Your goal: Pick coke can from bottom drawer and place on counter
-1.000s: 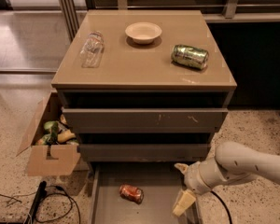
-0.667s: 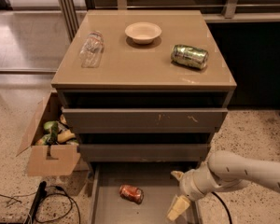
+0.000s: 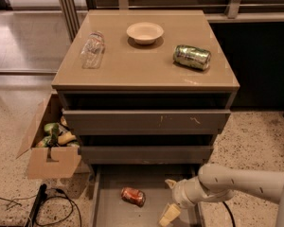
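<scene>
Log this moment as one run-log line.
small red metal coke can lying in grey bottom drawer | claw open over drawer, beside can, apart

pincer [image 3: 169, 200] in bottom drawer [image 3: 108, 213], just right of coke can [image 3: 133, 196]

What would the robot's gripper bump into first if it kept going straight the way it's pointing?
Probably the coke can. The gripper hangs open over the bottom drawer, pointing left, and the can lies next in that line. Depth is unclear, so it might touch the drawer floor first.
</scene>
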Motion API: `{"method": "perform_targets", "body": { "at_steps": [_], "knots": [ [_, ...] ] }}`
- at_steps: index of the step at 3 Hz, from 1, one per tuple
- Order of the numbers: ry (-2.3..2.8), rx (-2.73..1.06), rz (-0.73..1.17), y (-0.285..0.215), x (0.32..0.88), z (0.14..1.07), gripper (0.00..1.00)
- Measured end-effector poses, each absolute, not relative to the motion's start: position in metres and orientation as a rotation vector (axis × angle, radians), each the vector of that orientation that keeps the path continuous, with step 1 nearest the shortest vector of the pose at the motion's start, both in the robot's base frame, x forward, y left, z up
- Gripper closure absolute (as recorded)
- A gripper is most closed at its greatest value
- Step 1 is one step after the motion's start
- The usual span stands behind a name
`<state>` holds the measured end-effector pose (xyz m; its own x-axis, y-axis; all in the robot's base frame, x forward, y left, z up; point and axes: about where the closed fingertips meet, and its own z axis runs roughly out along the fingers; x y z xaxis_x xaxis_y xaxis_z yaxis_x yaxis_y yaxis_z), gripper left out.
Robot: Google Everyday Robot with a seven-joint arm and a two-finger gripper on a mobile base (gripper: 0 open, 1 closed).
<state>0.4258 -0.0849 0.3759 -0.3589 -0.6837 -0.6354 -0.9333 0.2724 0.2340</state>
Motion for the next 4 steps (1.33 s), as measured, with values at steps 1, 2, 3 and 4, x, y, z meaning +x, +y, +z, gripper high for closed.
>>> {"method": "perform_targets", "body": {
  "at_steps": [1,2,3,4],
  "knots": [
    [2.101,-1.456,0.803,-0.066,0.439,0.344,0.0],
    [2.108,-1.448,0.789,-0.062,0.444,0.338,0.0],
    [2.082,-1.463,0.737,-0.053,0.467,0.316,0.0],
    [2.058,-1.439,0.707,-0.051,0.49,0.289,0.0]
  ]
}}
